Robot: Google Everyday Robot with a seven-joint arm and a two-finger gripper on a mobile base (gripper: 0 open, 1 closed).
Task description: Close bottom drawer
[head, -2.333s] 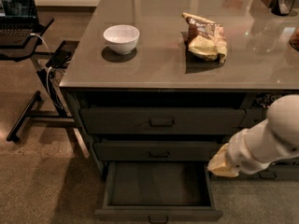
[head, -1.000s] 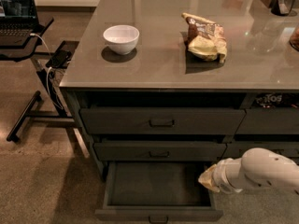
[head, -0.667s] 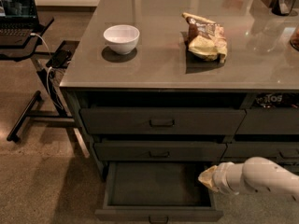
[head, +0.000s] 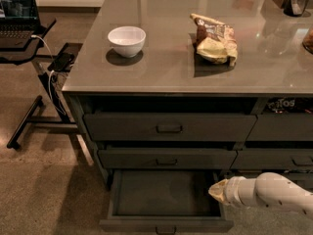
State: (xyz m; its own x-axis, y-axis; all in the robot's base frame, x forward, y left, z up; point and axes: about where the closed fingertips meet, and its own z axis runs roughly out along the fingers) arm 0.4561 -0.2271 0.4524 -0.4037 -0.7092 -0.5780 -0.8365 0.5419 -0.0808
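The bottom drawer (head: pixel 166 225) is the lowest of the left stack of three. It stands pulled out, showing a shallow empty dark interior, with its flat front and small pull at the frame's bottom edge. The two drawers above it are shut. My arm reaches in from the lower right, white and rounded, and the gripper (head: pixel 217 191) is at its tan tip, low beside the drawer's right side wall near the back right corner.
On the grey countertop (head: pixel 166 77) sit a white bowl (head: pixel 126 40) and a crumpled snack bag (head: pixel 214 44). A right-hand drawer column (head: pixel 279 131) adjoins the stack. A black stand (head: pixel 34 106) with a laptop and cables is at the left.
My arm has dropped from beside the middle drawers to low beside the open bottom drawer's right side and flattened out. The drawer has not moved.
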